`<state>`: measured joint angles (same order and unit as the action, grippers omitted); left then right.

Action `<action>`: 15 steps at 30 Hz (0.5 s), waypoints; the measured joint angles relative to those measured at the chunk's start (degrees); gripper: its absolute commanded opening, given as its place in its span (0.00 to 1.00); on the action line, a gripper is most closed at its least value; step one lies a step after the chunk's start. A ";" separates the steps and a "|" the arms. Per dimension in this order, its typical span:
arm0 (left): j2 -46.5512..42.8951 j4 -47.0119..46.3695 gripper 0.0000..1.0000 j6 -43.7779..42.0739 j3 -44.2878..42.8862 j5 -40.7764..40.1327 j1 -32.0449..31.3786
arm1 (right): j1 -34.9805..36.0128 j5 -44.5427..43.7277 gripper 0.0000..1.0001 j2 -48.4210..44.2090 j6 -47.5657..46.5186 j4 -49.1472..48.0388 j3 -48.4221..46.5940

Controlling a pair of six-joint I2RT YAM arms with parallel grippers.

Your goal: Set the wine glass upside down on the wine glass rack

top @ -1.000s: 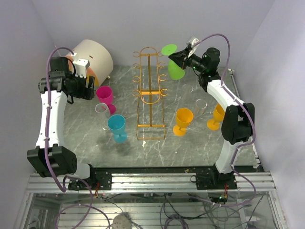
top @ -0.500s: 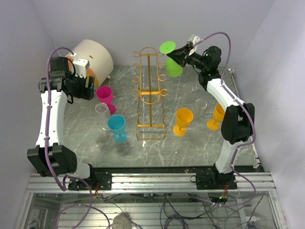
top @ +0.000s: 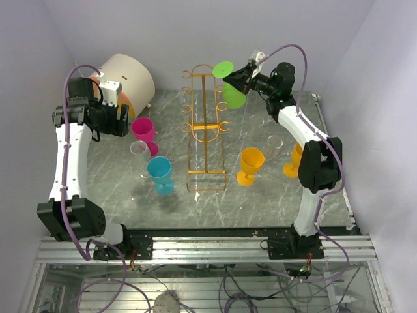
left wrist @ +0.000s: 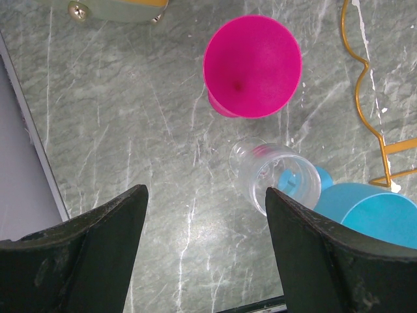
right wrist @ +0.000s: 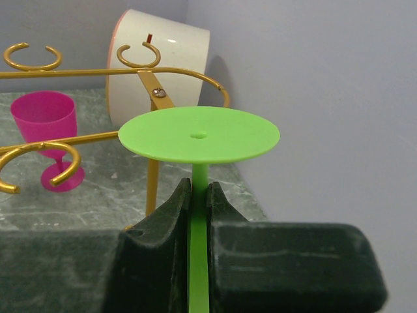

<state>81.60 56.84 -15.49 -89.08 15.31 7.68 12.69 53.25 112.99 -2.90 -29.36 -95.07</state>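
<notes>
The green wine glass (top: 232, 96) hangs upside down, foot disc (right wrist: 199, 135) on top. My right gripper (top: 237, 78) is shut on its stem (right wrist: 199, 195), just below the disc. It holds the glass high, right beside the arched top of the golden wine glass rack (top: 206, 125). In the right wrist view the rack's curled ring hooks (right wrist: 154, 85) lie just behind and left of the disc. My left gripper (left wrist: 205, 192) is open over bare table, holding nothing, left of the rack near the pink glass.
A pink glass (top: 143, 128), a clear glass (left wrist: 275, 175) and a blue glass (top: 159, 171) stand left of the rack. Two orange glasses (top: 251, 162) (top: 296, 156) and a clear one (top: 273, 142) stand right. A white cylinder (top: 127, 78) lies at back left.
The right gripper has carried the green glass leftward, closer to the rack's top. The left arm has not moved.
</notes>
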 measured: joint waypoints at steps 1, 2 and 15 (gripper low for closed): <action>0.04 0.00 0.84 0.00 0.00 0.00 0.00 | 0.20 0.07 0.00 0.24 -0.26 0.44 -0.35; 0.07 0.00 0.84 0.00 0.00 0.00 0.00 | 0.39 0.04 0.00 0.42 -0.55 0.90 -0.61; 0.50 -0.02 0.84 0.00 0.52 1.09 0.00 | 1.31 0.83 0.00 1.38 -1.68 2.45 -2.99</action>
<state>82.11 56.82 -15.49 -88.55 16.40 7.68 14.00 54.08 114.37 -4.58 -26.92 -98.06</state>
